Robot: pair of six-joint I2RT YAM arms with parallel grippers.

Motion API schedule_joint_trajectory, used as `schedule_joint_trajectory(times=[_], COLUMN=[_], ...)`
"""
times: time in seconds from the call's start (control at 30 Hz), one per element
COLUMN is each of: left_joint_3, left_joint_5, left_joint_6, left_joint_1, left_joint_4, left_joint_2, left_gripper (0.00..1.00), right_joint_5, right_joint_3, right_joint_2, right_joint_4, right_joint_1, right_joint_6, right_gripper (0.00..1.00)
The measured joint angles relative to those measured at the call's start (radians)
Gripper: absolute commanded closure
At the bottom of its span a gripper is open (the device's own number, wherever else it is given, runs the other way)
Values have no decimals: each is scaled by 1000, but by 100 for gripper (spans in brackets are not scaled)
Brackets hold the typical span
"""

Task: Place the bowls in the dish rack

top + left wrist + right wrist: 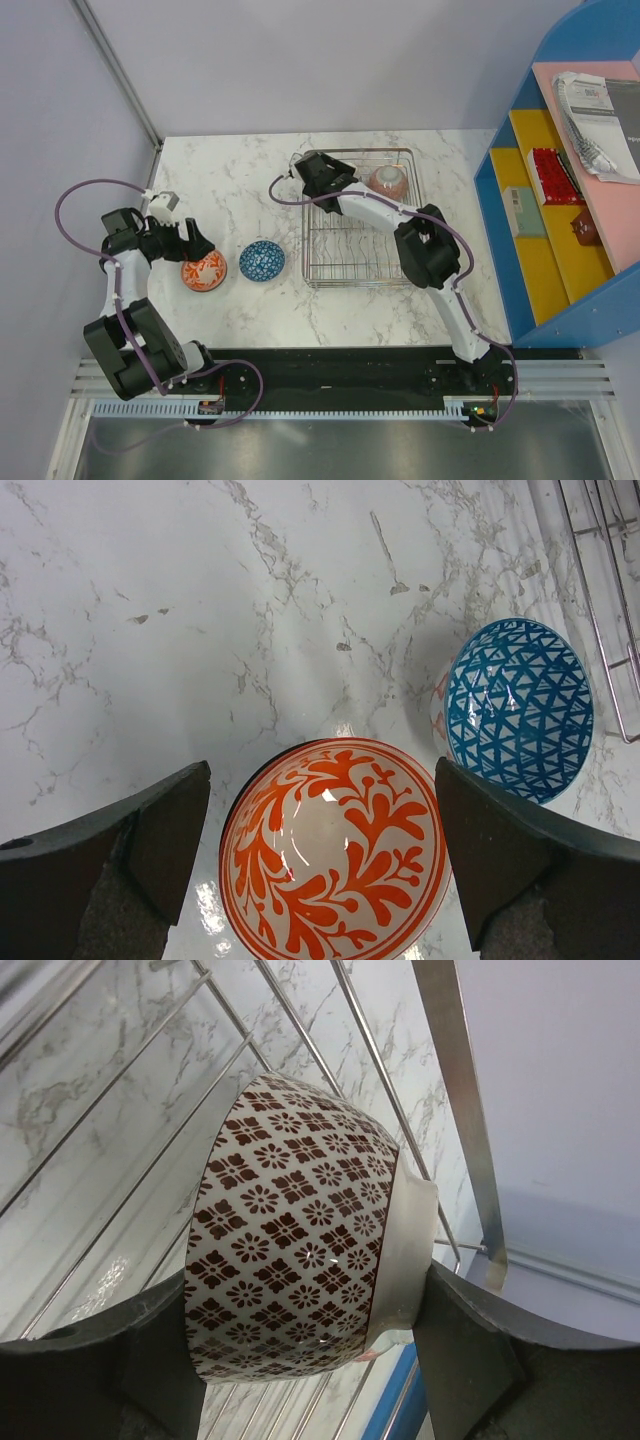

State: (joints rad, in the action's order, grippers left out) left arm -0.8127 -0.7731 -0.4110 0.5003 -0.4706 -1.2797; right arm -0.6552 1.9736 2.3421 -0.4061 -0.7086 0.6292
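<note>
l gripper [320, 775]: fingers wide apart, one on each side of the orange bowl [335, 855], low over it. Not clamped; a strip of table shows btwn the bowl and the finger on the view's left.
orange bowl: upright on the marble table [230, 180], opening up. White inside w/ orange leaf pattern. Sits left of the dish rack [345, 262], well apart from it.
blue bowl [518, 710]: upright on the table just beside the orange bowl, on the rack side. Blue triangle lattice inside. Top view shows a small gap btwn the two bowls, and it's not in the rack.
r gripper [300, 1290]: reaches into the far part of the rack. Fingers clamped on the red-brown bowl [295, 1250], one at the rim side, the other against the pale base.
red-brown bowl: tipped on its side, white w/ dark red flower-diamond pattern and a plain pale foot. Inside the rack by the far left corner, w/ rack wires right behind it. Can't tell if it rests on the wires.
dish rack: silver wire w/ a basket rim, standing on the table centre-right. Rows of upright tines in the near half.
r arm [425, 255]: white and black, runs from its near-right base diagonally over the rack.
shelf [503, 250]: blue unit w/ yellow and pink panels at the table's right edge, holding small items.
</note>
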Motion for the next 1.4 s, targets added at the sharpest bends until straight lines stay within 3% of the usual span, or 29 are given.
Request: schedule_joint_trajectory(times=[0.43,0.53,0.67,0.83,1.0,1.4], left_joint_3=[14,14,14,16,16,16], left_joint_5=[-24,-27,-42,-43,-49,-50], left_joint_6=[-3,-3,-3,-3,-3,-2], left_joint_1=[16,17,21,22,25,32], left_joint_4=[0,0,1,1,1,1], left_joint_2=[0,0,0,0,2,26], left_gripper=[0,0,0,0,0,0], right_joint_5=[-33,-34,-34,-28,-11,101], right_joint_3=[5,-5,-22,-54,-76,-77], right_joint_2=[58,57,52,35,27,-16], right_joint_4=[82,99,120,135,120,39], right_joint_1=[-4,-4,-4,-5,-1,9], right_joint_6=[116,116,116,107,87,20], right_gripper=[82,69,28,12,2,2])
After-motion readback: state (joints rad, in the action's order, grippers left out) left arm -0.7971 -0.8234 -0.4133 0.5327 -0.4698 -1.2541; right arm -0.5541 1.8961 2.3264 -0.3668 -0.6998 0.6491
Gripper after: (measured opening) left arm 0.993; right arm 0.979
